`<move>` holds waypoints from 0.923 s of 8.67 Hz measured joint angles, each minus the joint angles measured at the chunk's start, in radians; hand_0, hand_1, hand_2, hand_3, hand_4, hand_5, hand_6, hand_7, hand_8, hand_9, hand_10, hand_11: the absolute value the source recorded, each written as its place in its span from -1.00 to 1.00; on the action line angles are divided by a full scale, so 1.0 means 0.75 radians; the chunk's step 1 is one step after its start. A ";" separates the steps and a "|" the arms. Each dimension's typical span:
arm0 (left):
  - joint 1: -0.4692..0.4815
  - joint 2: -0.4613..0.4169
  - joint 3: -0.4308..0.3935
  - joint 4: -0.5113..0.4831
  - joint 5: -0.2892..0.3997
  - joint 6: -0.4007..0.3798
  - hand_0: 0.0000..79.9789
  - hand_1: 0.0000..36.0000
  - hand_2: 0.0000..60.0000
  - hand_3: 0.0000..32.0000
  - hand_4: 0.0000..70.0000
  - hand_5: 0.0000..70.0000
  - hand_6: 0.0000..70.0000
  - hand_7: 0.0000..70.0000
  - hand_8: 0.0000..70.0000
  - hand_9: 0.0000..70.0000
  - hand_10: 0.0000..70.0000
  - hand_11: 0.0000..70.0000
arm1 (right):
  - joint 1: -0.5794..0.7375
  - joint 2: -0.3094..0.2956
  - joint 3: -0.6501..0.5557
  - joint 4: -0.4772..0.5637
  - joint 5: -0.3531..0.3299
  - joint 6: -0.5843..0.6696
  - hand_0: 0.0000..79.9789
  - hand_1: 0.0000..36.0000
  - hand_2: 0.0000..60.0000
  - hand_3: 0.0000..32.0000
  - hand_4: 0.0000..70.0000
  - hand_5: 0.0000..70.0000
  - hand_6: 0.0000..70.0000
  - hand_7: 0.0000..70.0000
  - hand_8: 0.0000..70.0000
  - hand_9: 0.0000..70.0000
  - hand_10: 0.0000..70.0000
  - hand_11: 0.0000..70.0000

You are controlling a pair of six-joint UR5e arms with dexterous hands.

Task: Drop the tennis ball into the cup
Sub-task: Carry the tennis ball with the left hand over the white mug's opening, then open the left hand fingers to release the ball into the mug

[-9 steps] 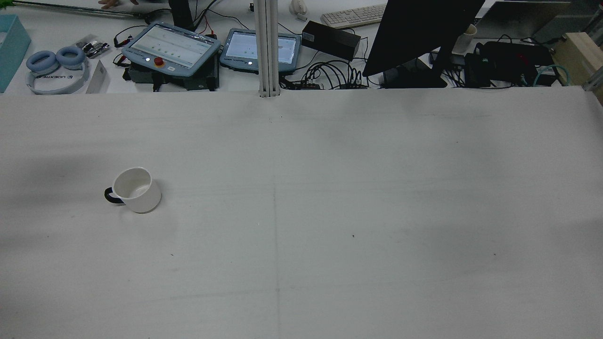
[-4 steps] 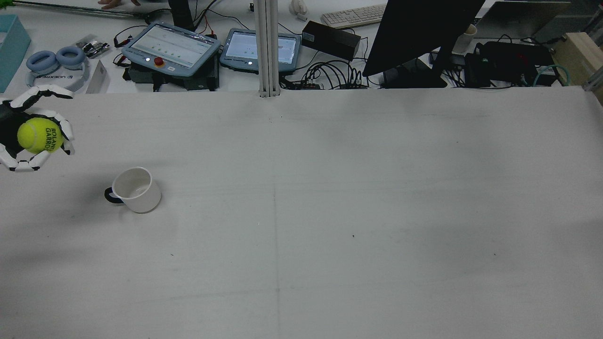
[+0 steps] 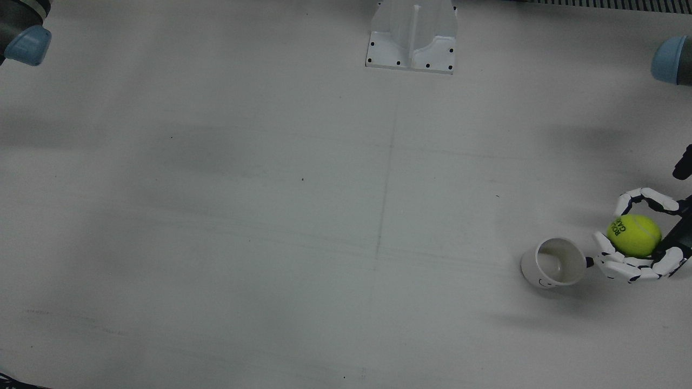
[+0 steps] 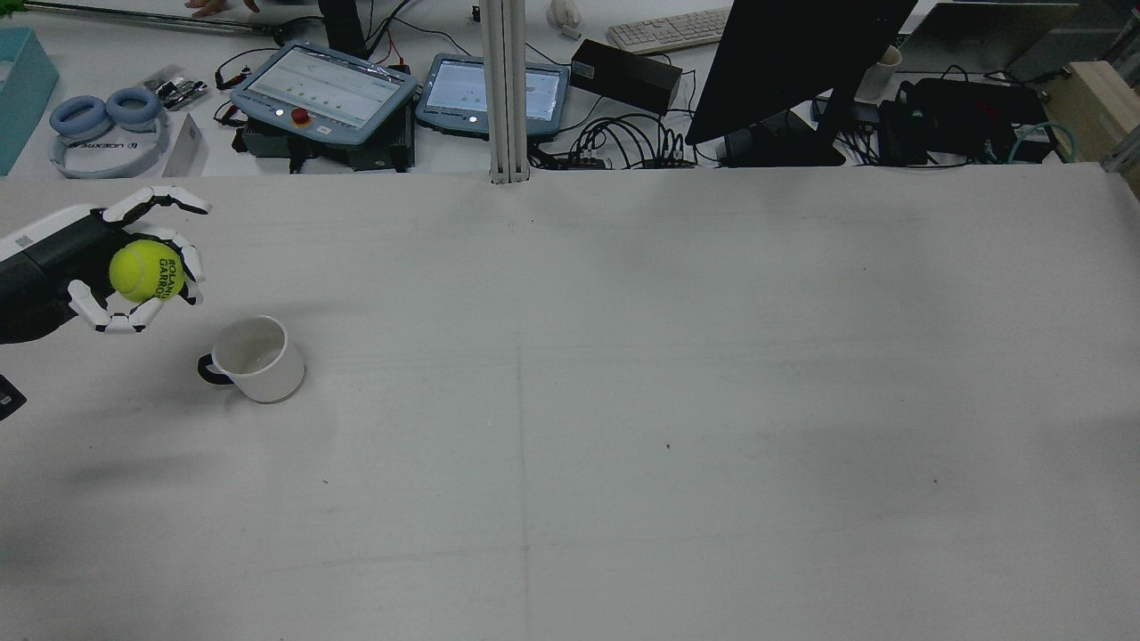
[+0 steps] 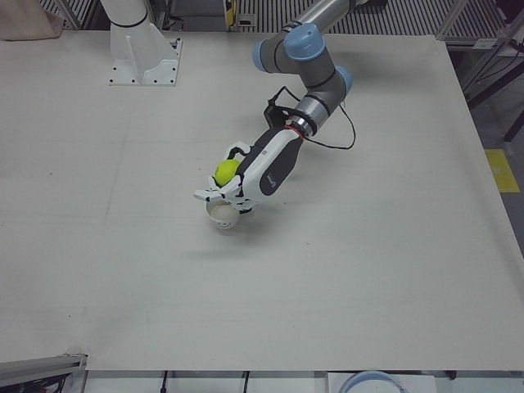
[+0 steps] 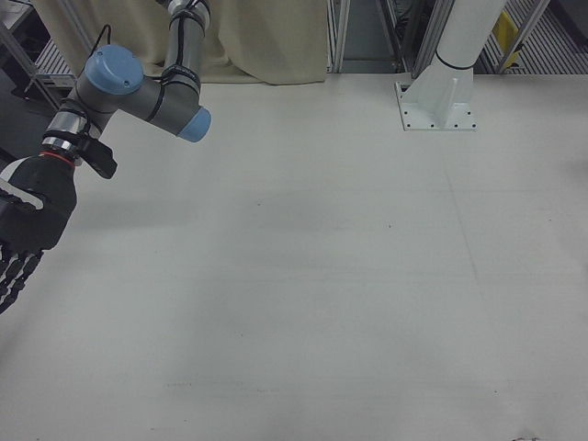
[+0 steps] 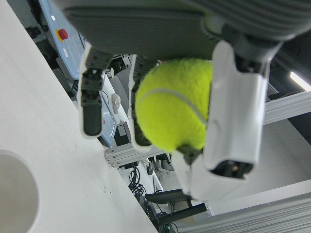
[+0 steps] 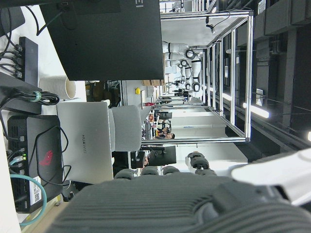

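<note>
A white cup [image 4: 258,359] with a dark handle stands upright on the table's left half; it also shows in the front view [image 3: 554,263] and the left-front view [image 5: 221,215]. My left hand [image 4: 96,267] is shut on a yellow tennis ball [image 4: 145,271] and holds it above the table, just left of and behind the cup. The hand [image 3: 667,243] and ball [image 3: 634,235] sit right of the cup in the front view. The left hand view shows the ball [image 7: 177,104] between the fingers [image 7: 233,121] and the cup's rim [image 7: 14,194] below. My right hand [image 6: 23,230] hangs empty with fingers straight.
Beyond the table's far edge lie two teach pendants [image 4: 325,89], blue headphones [image 4: 105,120], a monitor [image 4: 793,62] and cables. A white post [image 4: 508,89] stands at the middle of that edge. The arm pedestal [image 3: 412,35] is at the near side.
My left hand came into view from the left edge with the ball and has moved right, closer to the cup. The cup has not moved.
</note>
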 measured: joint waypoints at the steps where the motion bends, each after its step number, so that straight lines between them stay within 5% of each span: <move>1: 0.021 -0.007 0.010 0.004 0.000 0.003 1.00 1.00 1.00 1.00 -0.98 -0.08 0.96 0.15 0.16 -0.23 -0.29 0.14 | 0.000 0.000 0.000 0.000 0.000 0.000 -1.00 -1.00 -1.00 -1.00 -1.00 -1.00 -1.00 -1.00 -1.00 -1.00 -1.00 -1.00; 2: 0.044 -0.010 0.015 0.011 0.001 0.006 1.00 1.00 0.92 1.00 -1.00 -0.18 0.54 -0.21 -0.05 -0.50 -0.38 0.02 | 0.000 0.000 0.000 0.000 0.000 0.000 -1.00 -1.00 -1.00 -1.00 -1.00 -1.00 -1.00 -1.00 -1.00 -1.00 -1.00 -1.00; 3: 0.063 -0.014 0.019 0.020 0.001 0.005 1.00 1.00 0.79 1.00 -1.00 -0.21 0.51 -0.30 -0.10 -0.56 -0.43 -0.06 | 0.000 0.000 0.000 0.000 0.000 0.000 -1.00 -1.00 -1.00 -1.00 -1.00 -1.00 -1.00 -1.00 -1.00 -1.00 -1.00 -1.00; 4: 0.075 -0.021 0.022 0.031 0.002 0.004 1.00 1.00 0.67 1.00 -1.00 -0.35 -0.05 -0.22 -0.22 -0.56 -0.46 -0.12 | 0.000 0.000 0.000 0.000 0.000 0.000 -1.00 -1.00 -1.00 -1.00 -1.00 -1.00 -1.00 -1.00 -1.00 -1.00 -1.00 -1.00; 6: 0.083 -0.029 0.030 0.044 0.004 0.003 0.97 1.00 0.62 1.00 -1.00 -0.40 -0.17 -0.23 -0.27 -0.59 -0.49 -0.16 | 0.000 0.000 0.001 0.000 0.000 0.000 -1.00 -1.00 -1.00 -1.00 -1.00 -1.00 -1.00 -1.00 -1.00 -1.00 -1.00 -1.00; 8: 0.084 -0.029 0.046 0.047 0.007 -0.004 0.59 0.94 0.45 1.00 -1.00 -0.45 -0.20 -0.28 -0.30 -0.63 -0.53 -0.24 | 0.000 0.000 0.001 0.000 0.000 0.000 -1.00 -1.00 -1.00 -1.00 -1.00 -1.00 -1.00 -1.00 -1.00 -1.00 -1.00 -1.00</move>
